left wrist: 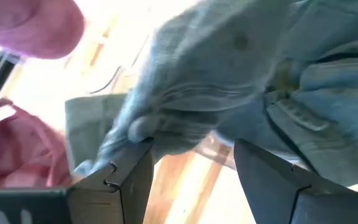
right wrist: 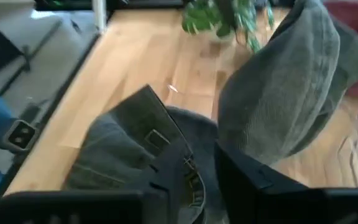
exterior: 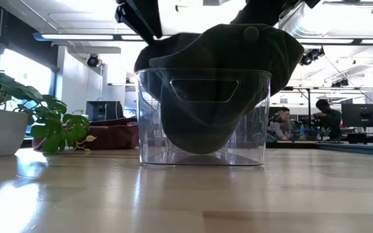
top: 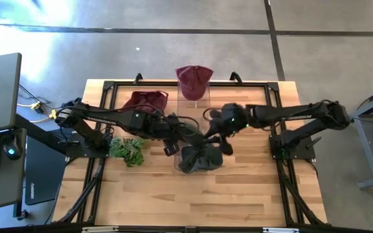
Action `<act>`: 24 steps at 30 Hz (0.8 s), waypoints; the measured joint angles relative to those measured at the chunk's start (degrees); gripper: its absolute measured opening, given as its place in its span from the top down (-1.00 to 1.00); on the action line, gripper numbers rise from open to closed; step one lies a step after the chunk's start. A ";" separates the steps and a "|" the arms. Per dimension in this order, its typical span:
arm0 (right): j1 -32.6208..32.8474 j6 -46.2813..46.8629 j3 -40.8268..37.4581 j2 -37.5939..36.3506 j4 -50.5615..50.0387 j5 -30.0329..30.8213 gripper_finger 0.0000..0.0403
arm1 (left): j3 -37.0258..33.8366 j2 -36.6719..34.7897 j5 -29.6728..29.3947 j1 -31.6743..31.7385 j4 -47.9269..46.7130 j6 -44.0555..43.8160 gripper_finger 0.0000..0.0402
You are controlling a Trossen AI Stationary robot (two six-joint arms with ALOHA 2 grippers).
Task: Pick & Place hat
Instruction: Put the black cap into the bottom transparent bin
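Observation:
A dark grey hat (top: 198, 158) sits in a clear plastic container (exterior: 147, 129) at mid-table. Its brim hangs down inside the container, and its upper part (exterior: 219, 52) bulges over the rim. My right gripper (top: 224, 141) is at the hat's right far side, closing on it. My left gripper (top: 171, 147) stands open at the hat's left side. In the left wrist view bare wood shows between its fingers (left wrist: 194, 168), and the hat's cloth (left wrist: 229, 56) lies just beyond them. My right gripper is near the hat's rear band by the strap and buckle (right wrist: 191, 177), its two fingers apart, slanting down from the table's right. The hat rests in the container, with its brim (right wrist: 278, 93) hanging down. My left gripper has a fold of the hat's cloth (left wrist: 138, 130) bunched at one fingertip (left wrist: 132, 165); whether it touches, I cannot tell.
A maroon hat (top: 194, 81) sits on a clear stand at the far edge. A second maroon hat (top: 146, 102) lies left of it. A small potted plant (top: 128, 150) stands just left of the container. There is free wood along the near edge (top: 193, 200).

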 joint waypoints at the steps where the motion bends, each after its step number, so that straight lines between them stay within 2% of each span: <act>1: 0.91 1.11 0.00 0.75 0.01 1.67 0.63 | 0.01 -0.20 -0.13 0.41 -1.07 -0.55 -0.06; 7: 3.18 2.87 0.00 4.82 0.67 15.05 0.96 | -0.04 -3.23 -1.85 1.50 -1.92 -1.91 -0.06; 9: 2.74 4.56 0.00 4.95 0.69 21.29 0.98 | 0.00 -3.59 -1.87 1.97 0.62 -1.78 -0.06; 13: 0.56 8.65 0.00 4.77 0.54 31.91 0.91 | 0.22 -3.40 -1.17 2.08 3.16 -1.81 -0.06; 15: -0.68 8.65 0.00 4.73 0.67 33.51 0.88 | 0.42 -3.45 0.81 1.32 5.11 -0.68 -0.06; 18: -2.31 8.64 0.00 4.64 0.65 32.18 0.87 | 0.40 -3.44 2.71 -0.12 5.06 1.96 -0.06; 22: -3.47 8.63 -0.02 4.60 -0.09 31.12 0.90 | 0.24 -1.33 2.48 -0.97 5.99 3.41 -0.06; 24: -3.69 8.66 -0.03 3.92 -1.06 30.99 0.92 | -0.69 0.10 0.35 -0.84 5.22 3.09 -0.06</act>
